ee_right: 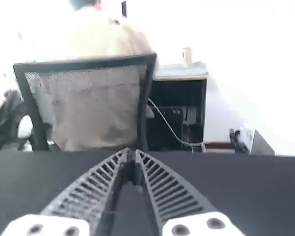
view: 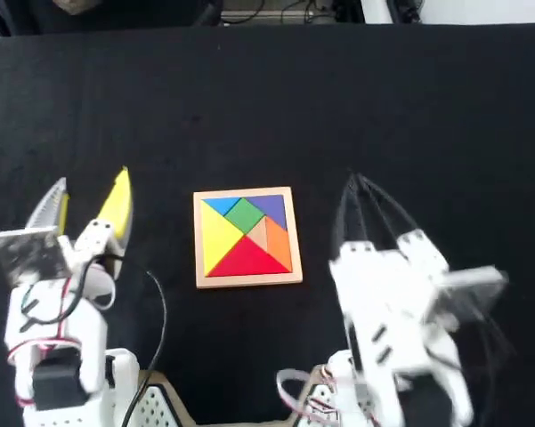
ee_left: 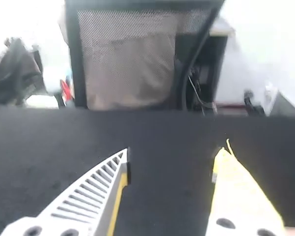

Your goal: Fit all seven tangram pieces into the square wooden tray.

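I judge the tray (view: 247,280) at centre full, so I steer wide of it: left gripper (view: 91,178) spread empty, right gripper (view: 355,177) pinched closed.

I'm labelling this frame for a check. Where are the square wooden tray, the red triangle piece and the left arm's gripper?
Square wooden tray (view: 249,280), high view, rim facing the arms.
Red triangle piece (view: 249,260), high view, its middle.
Left gripper (view: 93,176), high view, midway between its open fingertips.
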You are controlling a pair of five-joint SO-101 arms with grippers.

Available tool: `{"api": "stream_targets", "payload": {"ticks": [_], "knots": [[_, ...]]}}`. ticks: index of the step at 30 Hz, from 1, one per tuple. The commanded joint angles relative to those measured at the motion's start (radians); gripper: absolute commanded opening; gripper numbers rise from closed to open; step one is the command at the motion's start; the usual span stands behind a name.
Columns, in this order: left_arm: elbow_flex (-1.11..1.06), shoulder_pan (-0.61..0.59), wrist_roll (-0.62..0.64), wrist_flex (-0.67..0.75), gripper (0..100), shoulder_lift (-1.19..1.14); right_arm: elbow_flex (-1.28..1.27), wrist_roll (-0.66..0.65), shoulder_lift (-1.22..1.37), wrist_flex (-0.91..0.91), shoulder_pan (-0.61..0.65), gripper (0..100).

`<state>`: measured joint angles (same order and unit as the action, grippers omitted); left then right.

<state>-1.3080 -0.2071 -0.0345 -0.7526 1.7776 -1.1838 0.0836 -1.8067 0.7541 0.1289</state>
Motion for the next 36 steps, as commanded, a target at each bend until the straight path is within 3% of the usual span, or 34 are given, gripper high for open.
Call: {"api": "stream_targets", "payload": {"ticks": [1,6,12,18,24,28,29,36], "knots": [[-0.117,0.012,-0.009,0.112,28,0.011,-0.260,-0.029,-0.051,-0.325,-0.080,1.2],[-0.401,-0.030,-0.011,0.385,28,0.006,-0.507,-0.103,-0.058,-0.557,-0.167,1.2],[-0.394,0.016,-0.009,0.356,28,-0.023,-0.503,-0.100,-0.039,-0.387,-0.215,1.2],[-0.395,0.025,0.000,0.106,28,-0.071,-0.503,-0.103,-0.044,0.048,-0.209,1.2],[-0.397,0.024,0.000,-0.086,28,-0.084,-0.503,-0.103,-0.044,0.299,-0.212,1.2],[-0.395,0.033,-0.008,-0.393,28,-0.075,-0.503,-0.107,-0.044,0.509,-0.207,1.2],[-0.384,0.030,-0.008,-0.463,28,-0.072,-0.503,-0.109,-0.045,0.537,-0.207,1.2],[-0.394,-0.031,-0.002,-0.503,28,0.012,-0.503,-0.107,-0.036,0.526,-0.215,1.2]]}}
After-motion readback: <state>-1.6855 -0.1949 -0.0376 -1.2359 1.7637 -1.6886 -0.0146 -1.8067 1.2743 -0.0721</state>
